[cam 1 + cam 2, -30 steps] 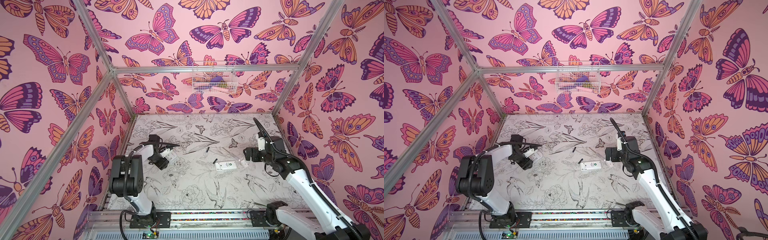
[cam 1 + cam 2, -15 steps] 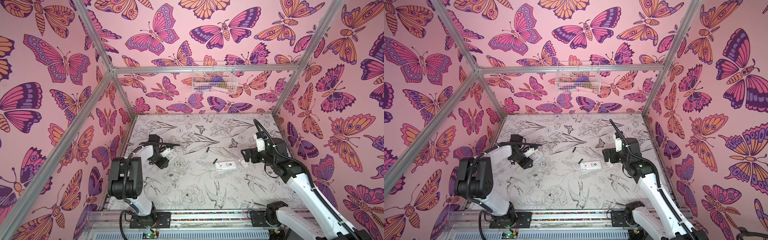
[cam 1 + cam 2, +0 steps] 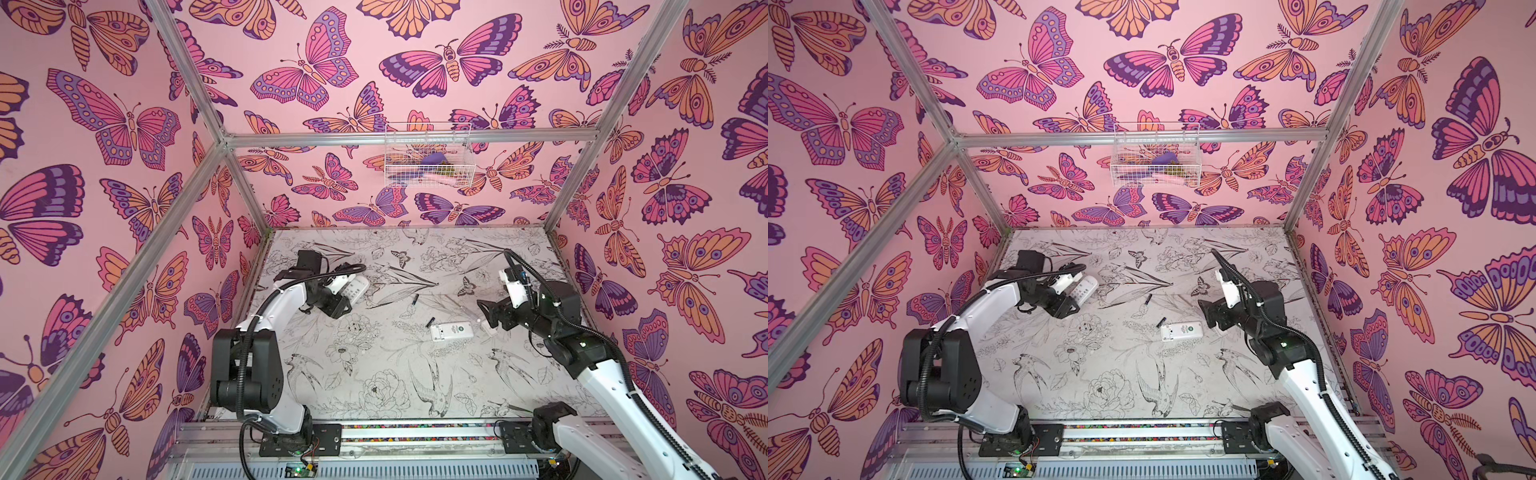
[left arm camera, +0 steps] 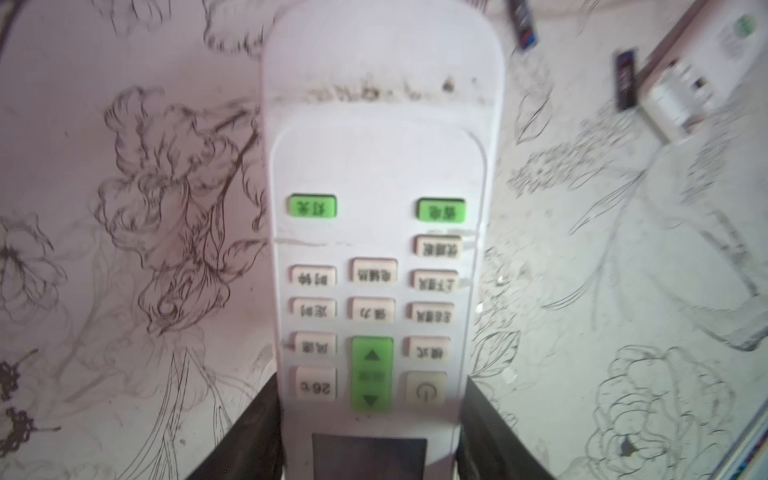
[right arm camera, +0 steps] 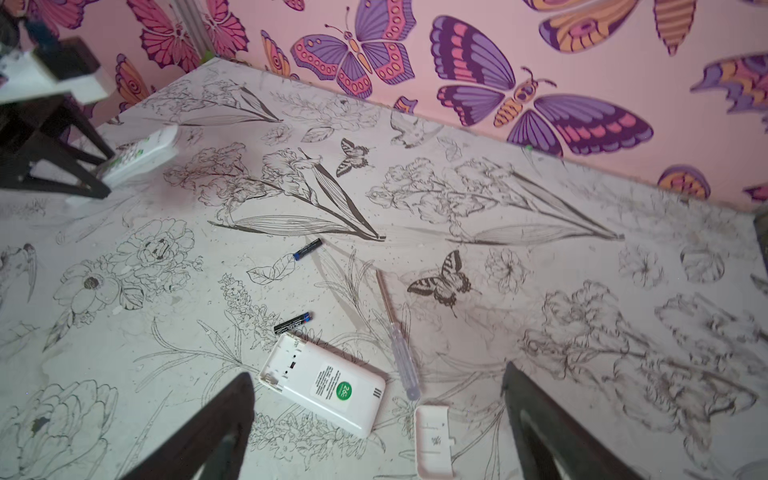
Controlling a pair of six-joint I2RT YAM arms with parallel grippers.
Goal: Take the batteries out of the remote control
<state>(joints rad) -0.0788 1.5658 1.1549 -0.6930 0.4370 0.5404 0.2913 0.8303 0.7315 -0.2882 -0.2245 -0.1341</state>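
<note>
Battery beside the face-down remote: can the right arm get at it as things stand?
Probably yes. The right pincer is open and empty near the remote; the battery lies uncovered on the table, though the remote's edge sits close.

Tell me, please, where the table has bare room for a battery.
Free: the near strip between the arm bases, and the strip along the back wall. Crowded: around the open remote, with batteries, screwdriver and cover plate.

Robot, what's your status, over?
Left gripper clamps buttoned remote. Right gripper open, empty. Two black batteries out, on table near opened remote. Screwdriver alongside, nothing blocking.
</note>
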